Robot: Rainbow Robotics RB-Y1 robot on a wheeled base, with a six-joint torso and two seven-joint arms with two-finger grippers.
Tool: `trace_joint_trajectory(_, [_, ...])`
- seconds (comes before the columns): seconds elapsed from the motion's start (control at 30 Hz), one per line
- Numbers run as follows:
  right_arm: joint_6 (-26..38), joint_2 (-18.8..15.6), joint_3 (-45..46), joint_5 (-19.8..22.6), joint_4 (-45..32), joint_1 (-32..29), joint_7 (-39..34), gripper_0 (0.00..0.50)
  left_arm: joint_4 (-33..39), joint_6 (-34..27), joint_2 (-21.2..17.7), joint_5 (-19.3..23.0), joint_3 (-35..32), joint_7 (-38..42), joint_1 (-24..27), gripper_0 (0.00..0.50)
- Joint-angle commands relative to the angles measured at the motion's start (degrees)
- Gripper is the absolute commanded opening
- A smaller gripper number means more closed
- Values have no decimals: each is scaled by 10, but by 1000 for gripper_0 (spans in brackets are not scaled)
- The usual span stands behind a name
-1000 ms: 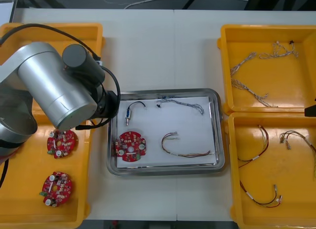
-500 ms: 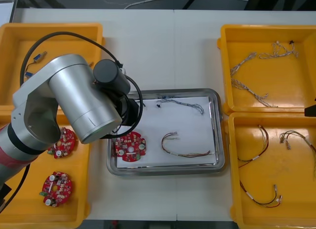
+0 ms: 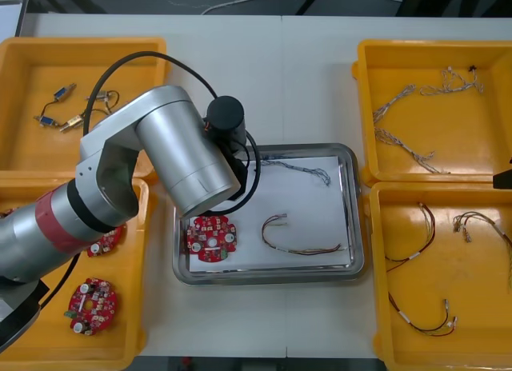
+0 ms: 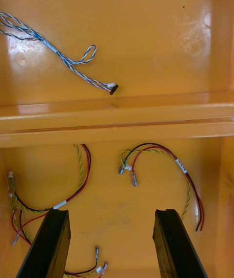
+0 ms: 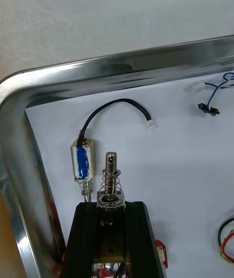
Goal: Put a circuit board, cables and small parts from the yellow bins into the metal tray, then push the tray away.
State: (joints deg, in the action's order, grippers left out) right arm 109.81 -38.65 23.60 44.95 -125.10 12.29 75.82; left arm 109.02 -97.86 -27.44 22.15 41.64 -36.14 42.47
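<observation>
In the left wrist view my left gripper [image 5: 111, 206] is shut on a small metal part [image 5: 111, 180] with a spring. It hangs just above the white inside of the metal tray [image 5: 122, 66], near a corner. Beside that part lies a blue-taped small metal part [image 5: 83, 161] with a black cable [image 5: 117, 105]. In the front view the left arm [image 3: 188, 155] covers the upper left of the tray [image 3: 352, 267]. The tray holds a red circuit board [image 3: 210, 237], a red and yellow cable [image 3: 300, 237] and a blue and white cable [image 3: 298, 169]. My right gripper [image 4: 111, 222] is open over red and yellow cables [image 4: 161, 153] in a bin.
The yellow bins at the left hold small metal parts [image 3: 68, 115] and circuit boards [image 3: 91, 303]. The bins at the right hold blue and white cables [image 3: 408, 147] and red and yellow cables [image 3: 420, 319]. Bin walls stand close to both short sides of the tray.
My left arm has swung right from over the left bins to the tray's upper left corner, uncovering the small parts in the far left bin. The right arm has not moved.
</observation>
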Motion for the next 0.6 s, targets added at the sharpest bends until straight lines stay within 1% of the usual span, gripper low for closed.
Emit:
trace_joint_trajectory(0.03, [2,-21,1,4,-18,4,-17,500,-32,25,27,-20,17,29,32,0])
trace_joint_trajectory(0.33, [2,-19,0,-5,-18,4,-18,500,-89,58,44,-42,35,20,35,0])
trace_joint_trajectory(0.6, [2,-19,0,-5,-19,4,-19,500,-97,64,48,-46,43,18,35,0])
